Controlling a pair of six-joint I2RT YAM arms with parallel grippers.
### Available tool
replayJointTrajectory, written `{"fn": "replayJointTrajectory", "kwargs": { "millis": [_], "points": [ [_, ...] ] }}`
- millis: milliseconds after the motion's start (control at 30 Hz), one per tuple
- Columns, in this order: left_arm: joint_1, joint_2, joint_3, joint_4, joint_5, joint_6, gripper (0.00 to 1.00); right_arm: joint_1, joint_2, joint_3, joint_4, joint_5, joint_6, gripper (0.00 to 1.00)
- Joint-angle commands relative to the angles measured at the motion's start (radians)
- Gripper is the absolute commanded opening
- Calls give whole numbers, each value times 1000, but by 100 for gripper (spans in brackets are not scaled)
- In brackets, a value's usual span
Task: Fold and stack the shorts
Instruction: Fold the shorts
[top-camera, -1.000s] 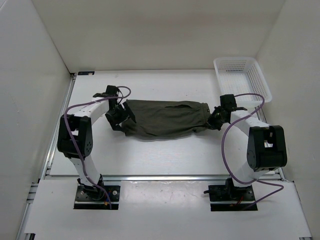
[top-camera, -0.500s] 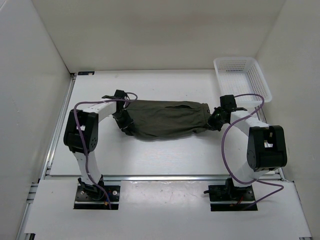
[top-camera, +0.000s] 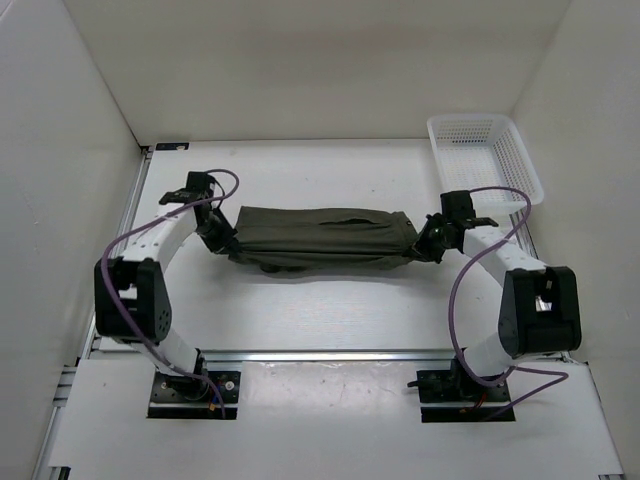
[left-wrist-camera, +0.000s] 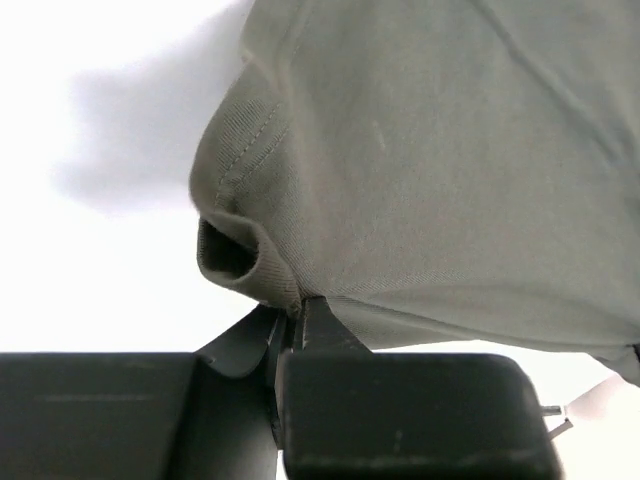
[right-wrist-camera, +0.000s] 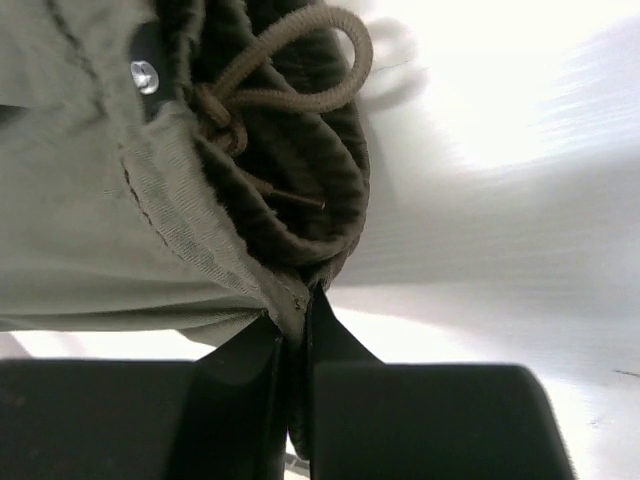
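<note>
You have the dark green shorts (top-camera: 320, 236) pinched tight at both ends, left gripper (top-camera: 224, 242) on a hem, right gripper (top-camera: 425, 243) by the drawstring (right-wrist-camera: 300, 60), cloth stretched long between them.

The shorts (top-camera: 320, 235) are stretched into a long, narrow olive band across the middle of the white worktop (top-camera: 330, 300); the left pincer (top-camera: 222, 240) is clamped on their left end, the right pincer (top-camera: 425, 245) on their right end; a purple cable loops over each arm; a white mesh basket (top-camera: 524, 165) sits in the far right corner, apart from the shorts.
</note>
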Motion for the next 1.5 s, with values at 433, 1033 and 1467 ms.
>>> {"fn": "replayJointTrajectory", "kwargs": {
  "millis": [433,1033,1467],
  "points": [
    [-59,-190,-186,-91,-57,12,62,72,-337,-278,-187,82,-44,86],
    [-59,-115,31,-137,-116,43,87,121,83,-94,30,-45,-147,53],
    [-59,-127,40,-137,-78,63,86,135,30,82,-218,298,-171,0]
  ]
}}
